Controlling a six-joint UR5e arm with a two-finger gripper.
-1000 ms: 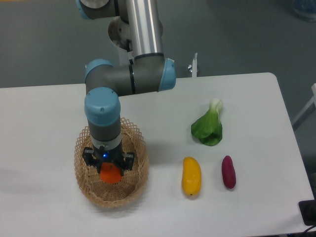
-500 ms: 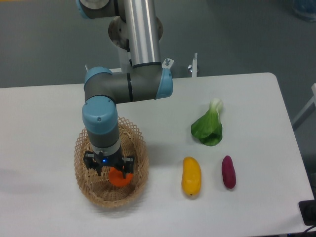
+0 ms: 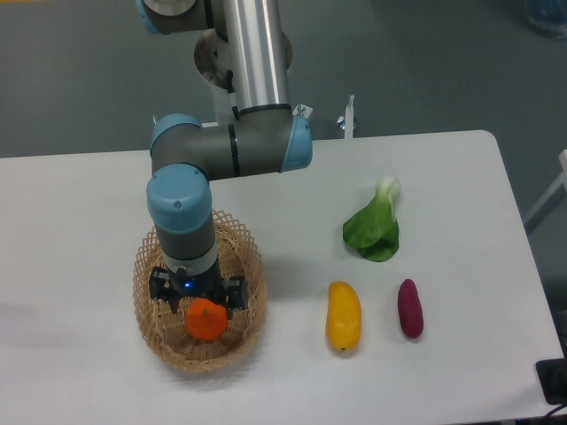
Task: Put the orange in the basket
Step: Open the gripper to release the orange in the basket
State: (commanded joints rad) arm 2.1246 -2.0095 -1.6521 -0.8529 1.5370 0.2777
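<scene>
Two fingers of my gripper (image 3: 197, 294) hung inside the basket (image 3: 244, 332), spread apart on either side and holding nothing. Just below them the orange (image 3: 205, 320) lay on the woven floor of the basket, free of my grip. Off to the side on the table (image 3: 461, 177) lay a yellow fruit (image 3: 343, 315), a purple vegetable (image 3: 409, 308) and leafy greens (image 3: 374, 226).

White table (image 3: 461, 177), leafy green vegetable (image 3: 375, 228), yellow-orange mango-like fruit (image 3: 343, 315) beside purple sweet potato (image 3: 409, 308)
</scene>
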